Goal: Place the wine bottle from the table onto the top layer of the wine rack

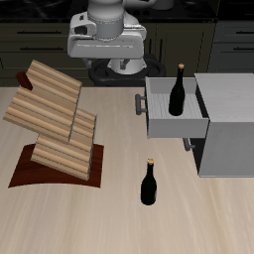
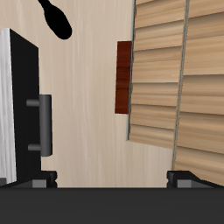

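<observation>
The wine bottle point(image 1: 149, 184) stands upright on the table point(image 1: 198, 223), to the right of the rack; it is dark with a tan cork. It also shows in the wrist view point(image 2: 57, 19). A look-alike bottle point(image 1: 178, 91) stands in the cabinet's open drawer. The wine rack point(image 1: 55, 124) stands on its reddish-brown base point(image 1: 30, 171), with its top layer point(image 1: 52, 84) bare. The rack's slabs point(image 2: 179, 79) and base point(image 2: 123, 79) show in the wrist view. My gripper point(image 1: 117, 69) hangs high at the table's back, open and empty, far from both bottles. Its fingertips point(image 2: 39, 178) stand wide apart.
A grey metal cabinet point(image 1: 230, 119) stands beside the bottle's side of the table, its drawer point(image 1: 164, 121) pulled open toward the rack. The drawer's handle point(image 2: 42, 122) shows in the wrist view. Bare table lies between rack and cabinet.
</observation>
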